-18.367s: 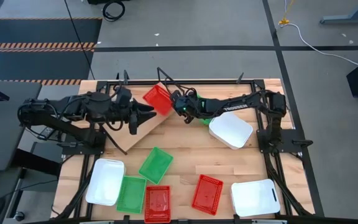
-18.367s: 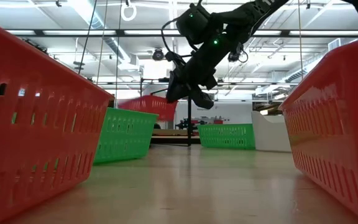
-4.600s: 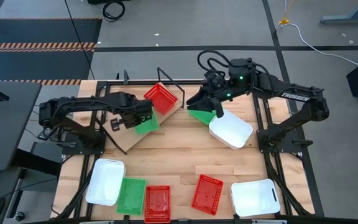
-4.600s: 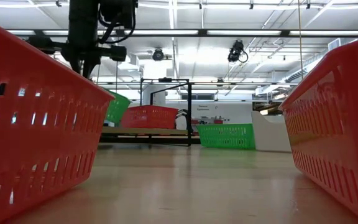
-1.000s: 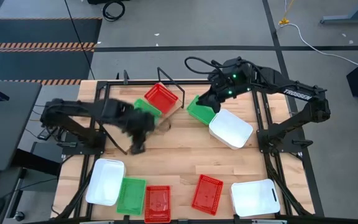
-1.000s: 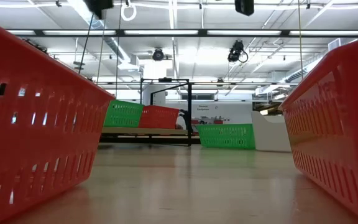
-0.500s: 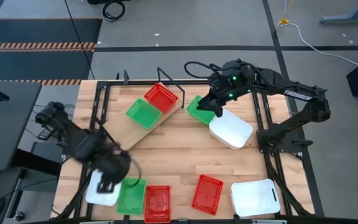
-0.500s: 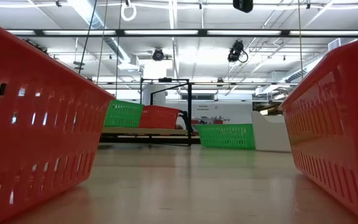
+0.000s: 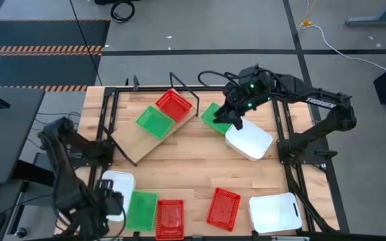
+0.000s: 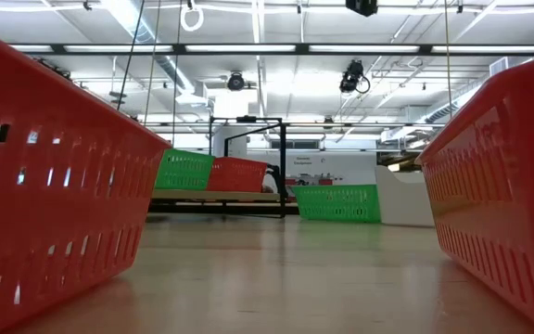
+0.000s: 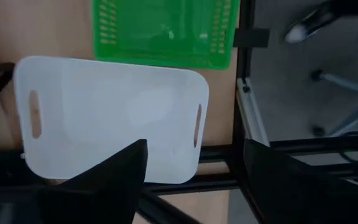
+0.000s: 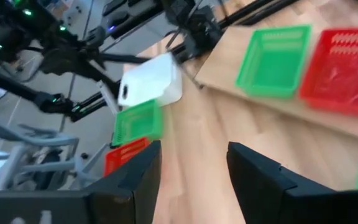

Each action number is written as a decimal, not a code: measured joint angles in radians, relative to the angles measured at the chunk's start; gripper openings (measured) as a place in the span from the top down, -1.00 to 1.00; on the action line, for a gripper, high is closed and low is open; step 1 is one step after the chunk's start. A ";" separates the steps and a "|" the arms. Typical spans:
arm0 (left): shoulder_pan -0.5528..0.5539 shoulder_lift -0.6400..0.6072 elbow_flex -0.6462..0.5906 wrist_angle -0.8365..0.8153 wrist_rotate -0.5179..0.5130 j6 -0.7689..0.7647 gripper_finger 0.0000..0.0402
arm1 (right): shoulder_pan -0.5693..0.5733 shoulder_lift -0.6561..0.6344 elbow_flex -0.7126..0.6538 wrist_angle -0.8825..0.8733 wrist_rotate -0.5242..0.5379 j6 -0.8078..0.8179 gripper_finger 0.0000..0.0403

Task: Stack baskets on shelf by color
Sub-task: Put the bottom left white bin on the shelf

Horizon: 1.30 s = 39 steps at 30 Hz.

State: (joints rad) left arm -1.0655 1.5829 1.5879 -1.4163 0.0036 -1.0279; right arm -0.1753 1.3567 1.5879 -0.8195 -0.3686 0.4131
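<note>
- Left gripper (image 11: 194, 180): fingers apart and empty, hovering over the white basket (image 9: 116, 194) at the near left corner of the table (image 9: 200, 171). The left wrist view looks straight down on this basket, with a green basket (image 11: 165, 28) just beyond it.
- Right gripper (image 9: 236, 119): fingers parted with nothing between them, poised at the far middle of the table, above the green basket (image 9: 214, 117) that lies beside a white basket (image 9: 248, 139).
- Shelf (image 9: 154, 134): lies slantwise toward the far left part of the table; it carries one green basket (image 9: 153, 123) and one red basket (image 9: 173, 105) side by side, with its near end bare.
- Remaining stock: one more white basket (image 9: 275, 212) at the near right corner; two red baskets (image 9: 169, 218) (image 9: 224, 208) along the near edge.
- Step in hand, as judged: the left arm is taking up the near-left white basket to start the white stack on the bare end of the shelf.
- Handling advice: descend straight onto one short rim, next to the handle slot, so one finger passes inside the wall and the other outside. Close firmly, since the smooth rounded plastic may slip.
- Lift level and clear of the green neighbour before swinging toward the shelf.
- Caution: keep the carry path apart from the right arm at the far middle.
</note>
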 joint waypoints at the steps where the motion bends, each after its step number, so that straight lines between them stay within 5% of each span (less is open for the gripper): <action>1: -0.011 0.020 0.000 0.006 0.000 0.000 -0.37 | 0.013 0.000 0.000 -0.006 -0.002 0.014 0.01; 9: -0.082 0.132 -0.116 0.079 0.040 -0.055 -0.33 | 0.120 0.000 0.000 0.026 0.168 0.127 -0.13; 14: -0.120 0.132 -0.266 0.326 0.071 -0.100 -0.23 | 0.149 0.000 0.000 0.065 0.235 0.215 -0.13; 21: -0.150 0.130 -0.384 0.378 -0.017 -0.110 -0.11 | 0.186 0.000 0.000 0.086 0.336 0.345 -0.13; 30: -0.196 0.130 -0.545 0.577 0.024 -0.118 0.04 | 0.238 0.002 0.000 0.086 0.468 0.377 -0.13; 34: -0.187 0.130 -0.563 0.573 0.027 -0.108 0.29 | 0.241 0.017 0.000 0.087 0.508 0.381 -0.13; 39: -0.167 0.119 -0.561 0.573 0.086 -0.060 0.84 | 0.242 0.040 0.000 0.085 0.505 0.400 -0.13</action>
State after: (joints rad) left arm -1.2330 1.7020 1.0271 -0.8429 0.0895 -1.0876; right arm 0.0663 1.3966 1.5875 -0.7346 0.1363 0.8134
